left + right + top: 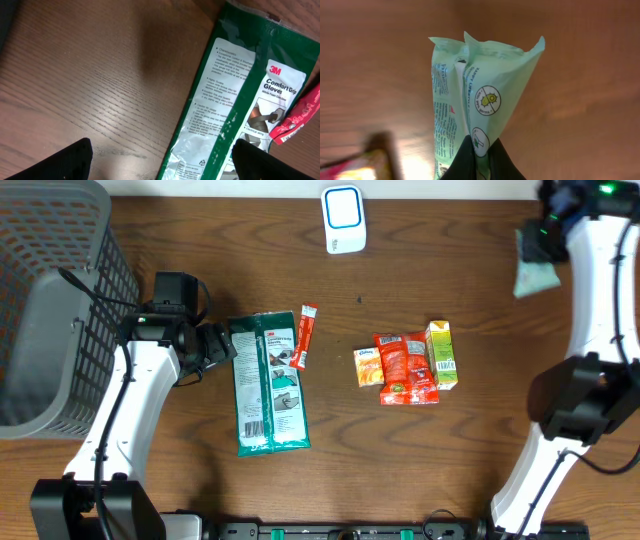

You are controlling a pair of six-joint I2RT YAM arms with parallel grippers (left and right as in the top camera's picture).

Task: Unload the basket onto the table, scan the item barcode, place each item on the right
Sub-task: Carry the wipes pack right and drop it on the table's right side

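Observation:
A pale green wipes packet (485,90) hangs in the air, pinched at its lower edge, with my right gripper (479,146) shut on it. From overhead the packet (535,277) and right gripper (540,242) are at the table's far right back. No barcode shows on the side facing the wrist camera. A white scanner with a blue face (342,218) stands at the back centre, well left of the packet. My left gripper (222,345) is open at the top left edge of a green glove pack (268,383). In the left wrist view its fingers (55,162) straddle the pack's edge (235,100).
A red stick sachet (304,336) lies by the glove pack's top right corner. A cluster of orange snack packets (405,367) and a green-yellow carton (441,354) sits right of centre. A grey mesh basket (50,310) fills the left side.

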